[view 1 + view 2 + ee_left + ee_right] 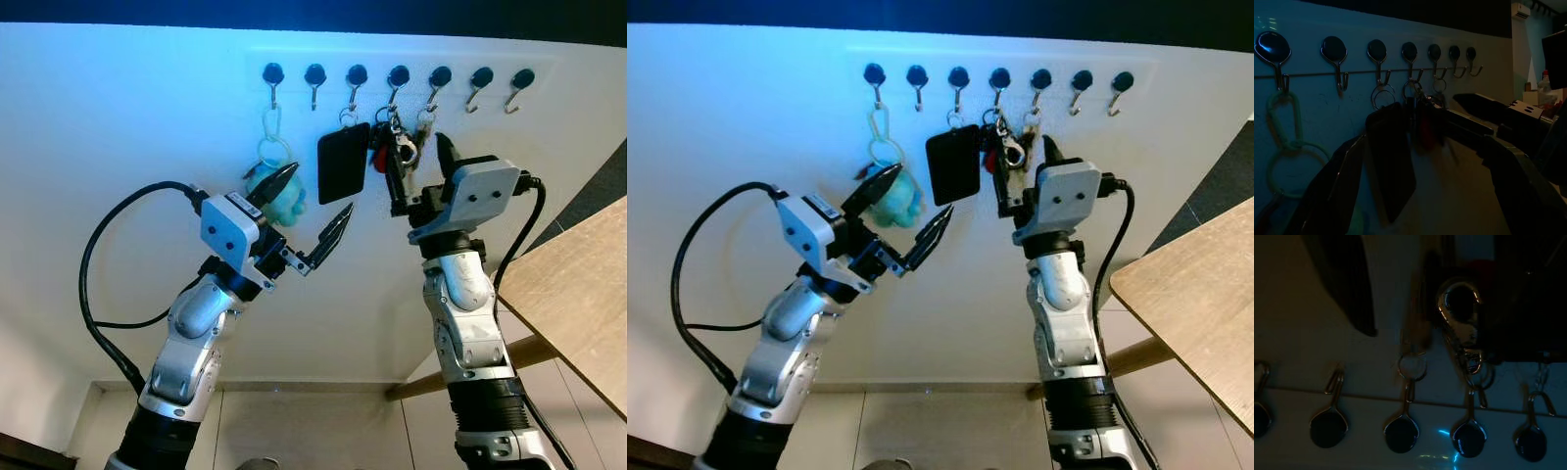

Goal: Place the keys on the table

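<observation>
Left eye view showed the right gripper (419, 174) raised against the white wall, its two black fingers set apart, the left one over the keys (396, 149), which hung from the fourth hook (398, 76) in a rail of seven, at about one o'clock from the picture's centre. Whether the fingers were already touching the bunch could not be told. The left gripper (313, 209) stood at about ten o'clock from centre with its fingers spread wide, holding nothing, just below a flat black tag (343, 162) and in front of a soft teal plush charm (282, 199) on a pale green clip. The likely trouble lay in the hook: its upturned metal tip would catch the key ring if the bunch were pulled straight away from the wall rather than lifted first, and the smooth thin metal could slip between the hard tapered fingers. The black tag hung touching or very near the keys, so a sideways pull might drag it off as well. The table (578, 294), bare pale wood with a rounded edge, waited at four o'clock, well apart from the hooks.
</observation>
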{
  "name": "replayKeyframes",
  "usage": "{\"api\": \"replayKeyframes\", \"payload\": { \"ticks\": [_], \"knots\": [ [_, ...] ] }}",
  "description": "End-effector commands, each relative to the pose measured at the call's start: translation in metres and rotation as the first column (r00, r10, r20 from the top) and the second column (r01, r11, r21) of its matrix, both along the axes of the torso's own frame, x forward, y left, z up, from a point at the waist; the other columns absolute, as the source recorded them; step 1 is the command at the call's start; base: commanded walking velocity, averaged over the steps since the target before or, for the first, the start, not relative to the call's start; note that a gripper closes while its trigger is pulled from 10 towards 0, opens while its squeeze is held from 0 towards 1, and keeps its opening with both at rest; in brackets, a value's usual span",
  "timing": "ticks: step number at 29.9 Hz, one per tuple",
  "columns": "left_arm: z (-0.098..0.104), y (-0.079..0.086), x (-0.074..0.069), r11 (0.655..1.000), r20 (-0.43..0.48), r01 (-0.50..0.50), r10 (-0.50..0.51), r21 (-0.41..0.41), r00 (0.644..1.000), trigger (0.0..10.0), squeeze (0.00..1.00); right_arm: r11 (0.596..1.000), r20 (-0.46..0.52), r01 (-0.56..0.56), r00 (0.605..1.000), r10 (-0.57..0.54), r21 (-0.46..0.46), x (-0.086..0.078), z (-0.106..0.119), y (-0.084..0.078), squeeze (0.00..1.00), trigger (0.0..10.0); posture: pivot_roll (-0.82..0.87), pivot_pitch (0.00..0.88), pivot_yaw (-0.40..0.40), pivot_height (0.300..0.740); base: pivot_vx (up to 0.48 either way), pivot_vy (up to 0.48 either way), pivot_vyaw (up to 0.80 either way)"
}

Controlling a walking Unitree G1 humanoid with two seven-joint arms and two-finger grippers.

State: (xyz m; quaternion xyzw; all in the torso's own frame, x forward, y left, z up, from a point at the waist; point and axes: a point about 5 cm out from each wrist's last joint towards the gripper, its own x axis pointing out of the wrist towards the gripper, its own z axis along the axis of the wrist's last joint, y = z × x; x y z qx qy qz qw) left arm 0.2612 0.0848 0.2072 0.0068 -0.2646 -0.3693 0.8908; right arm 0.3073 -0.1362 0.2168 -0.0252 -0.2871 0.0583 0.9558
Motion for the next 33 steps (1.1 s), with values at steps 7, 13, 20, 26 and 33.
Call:
{"api": "replayKeyframes", "payload": {
  "ticks": [7,13,20,26,33],
  "knots": [
    [0.002,0.0,-0.003,1.0,0.018,-0.003,0.003,0.022,1.0,10.0,0.0,0.997,0.049,0.082,0.995,-0.083,0.016,-0.008,0.001,-0.012,0.0,10.0,0.05,0.078,-0.043,0.74,0.0,0.0,0.0],
    [0.002,0.001,-0.004,1.0,0.015,-0.005,0.004,0.024,1.0,10.0,0.0,0.992,0.018,0.121,0.992,-0.121,0.024,-0.015,-0.011,-0.018,0.0,10.0,0.05,0.08,-0.042,0.74,0.0,0.0,0.0],
    [0.002,0.0,-0.004,1.0,0.014,-0.002,0.001,0.023,1.0,10.0,0.0,0.995,-0.049,0.104,0.994,-0.103,0.014,-0.021,-0.032,-0.017,0.0,10.0,0.05,0.083,-0.041,0.74,0.0,0.0,0.0],
    [0.004,-0.001,-0.003,1.0,0.02,0.002,-0.003,0.018,1.0,10.0,0.0,0.991,0.047,0.128,0.99,-0.131,0.049,-0.019,-0.01,-0.021,0.0,10.0,0.05,0.082,-0.037,0.74,0.0,0.0,0.0],
    [0.007,-0.005,-0.004,1.0,0.026,0.019,-0.019,0.005,0.999,10.0,0.0,0.996,0.073,0.069,0.995,-0.074,0.06,-0.011,0.004,-0.019,0.0,10.0,0.05,0.082,-0.039,0.74,0.0,0.0,0.0]
  ]
}}
